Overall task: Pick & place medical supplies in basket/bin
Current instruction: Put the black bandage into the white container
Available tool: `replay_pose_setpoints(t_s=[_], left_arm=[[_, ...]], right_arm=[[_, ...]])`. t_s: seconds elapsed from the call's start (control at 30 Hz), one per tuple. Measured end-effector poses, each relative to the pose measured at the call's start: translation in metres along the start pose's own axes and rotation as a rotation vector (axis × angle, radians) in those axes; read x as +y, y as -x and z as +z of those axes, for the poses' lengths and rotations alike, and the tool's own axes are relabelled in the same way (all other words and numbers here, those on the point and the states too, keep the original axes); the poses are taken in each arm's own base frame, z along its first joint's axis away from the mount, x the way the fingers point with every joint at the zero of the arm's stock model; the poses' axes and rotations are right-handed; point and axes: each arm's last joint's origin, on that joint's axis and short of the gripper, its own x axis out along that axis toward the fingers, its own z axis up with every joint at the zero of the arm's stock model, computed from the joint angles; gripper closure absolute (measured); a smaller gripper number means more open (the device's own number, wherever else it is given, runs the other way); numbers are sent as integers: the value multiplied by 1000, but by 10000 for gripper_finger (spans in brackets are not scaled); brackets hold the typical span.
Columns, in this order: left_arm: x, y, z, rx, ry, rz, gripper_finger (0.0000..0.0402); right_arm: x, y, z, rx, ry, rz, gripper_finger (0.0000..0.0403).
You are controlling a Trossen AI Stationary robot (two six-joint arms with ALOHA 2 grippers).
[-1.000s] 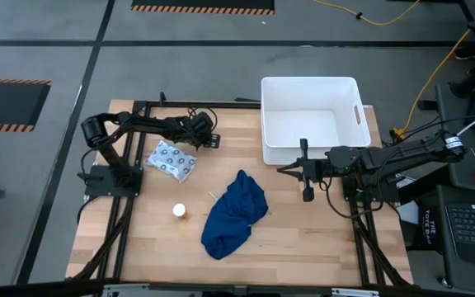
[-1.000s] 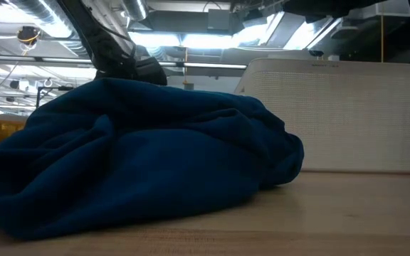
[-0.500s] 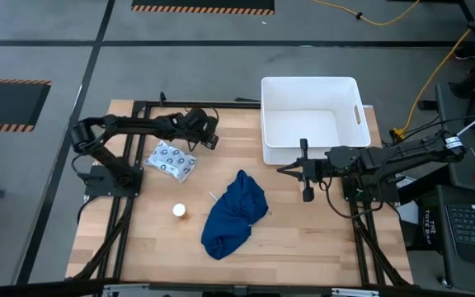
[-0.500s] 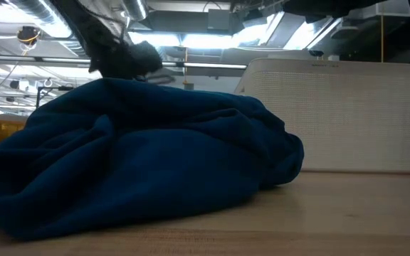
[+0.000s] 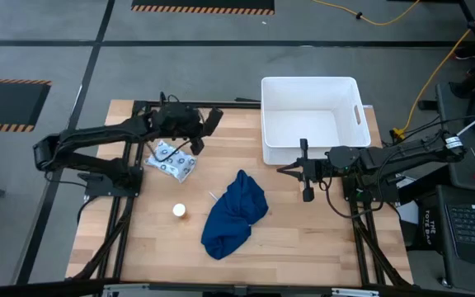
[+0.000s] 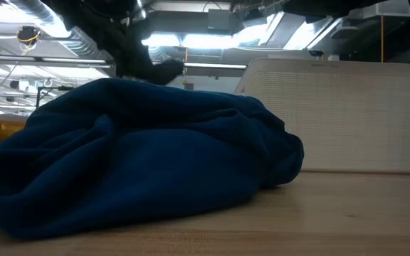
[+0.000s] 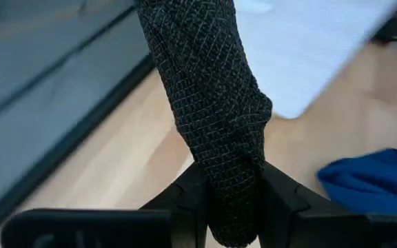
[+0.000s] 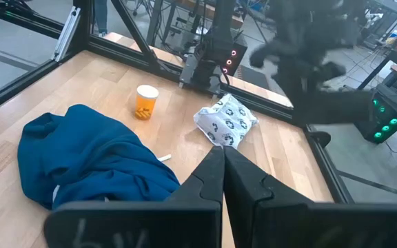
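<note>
My left gripper [image 5: 201, 124] hangs over the table's far left part, shut on a black mesh-textured cylinder [image 7: 212, 103]. Below it, a white packet with dark marks [image 5: 171, 161] lies flat on the wood. A tiny white-orange round item [image 5: 179, 211] stands nearer the front. The dark-blue cloth [image 5: 233, 213] lies crumpled at mid-table. The white bin [image 5: 310, 97] stands at the far right. My right gripper [image 5: 306, 183] waits shut above the table, just in front of the bin's near wall. My left gripper pinches one end of the black cylinder [image 7: 234, 186] between its two fingers [image 7: 188, 200]. The fingers lie along the cylinder, and the rest of it sticks out past the fingertips. It is lifted clear of the table.
A black metal frame [image 5: 138, 107] runs along the table's far and left edges. Bare wood [image 5: 303, 239] lies in front of the bin and right of the cloth. In the low view the cloth [image 6: 134, 163] fills the foreground, with the bin's wall [image 6: 340, 114] behind it.
My left gripper has risen from just above the far-left tabletop with the black cylinder in it, and its wrist has rolled. The arm's elbow has swung out toward the table's left edge. The cylinder is now carried clear of the wood.
</note>
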Motion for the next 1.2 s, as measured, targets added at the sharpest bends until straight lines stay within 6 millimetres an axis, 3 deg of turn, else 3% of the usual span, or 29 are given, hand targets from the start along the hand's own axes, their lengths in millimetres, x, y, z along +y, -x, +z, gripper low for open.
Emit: replay_pose_setpoints(t_s=[0.17, 0.33, 0.73, 1.2], left_arm=[[-20, 12, 1, -140, -230, -183, 321], [-28, 10, -7, -263, -316, -308, 326], [-39, 1, -38, -339, -406, -377, 328], [-65, 12, -35, -454, -541, -460, 322]], right_arm=[[0, 0, 0, 0, -2, 0, 394], [0, -1, 0, 2, -3, 1, 394], [6, -20, -5, 13, 27, 4, 394], [12, -48, -7, -58, 84, -21, 394]])
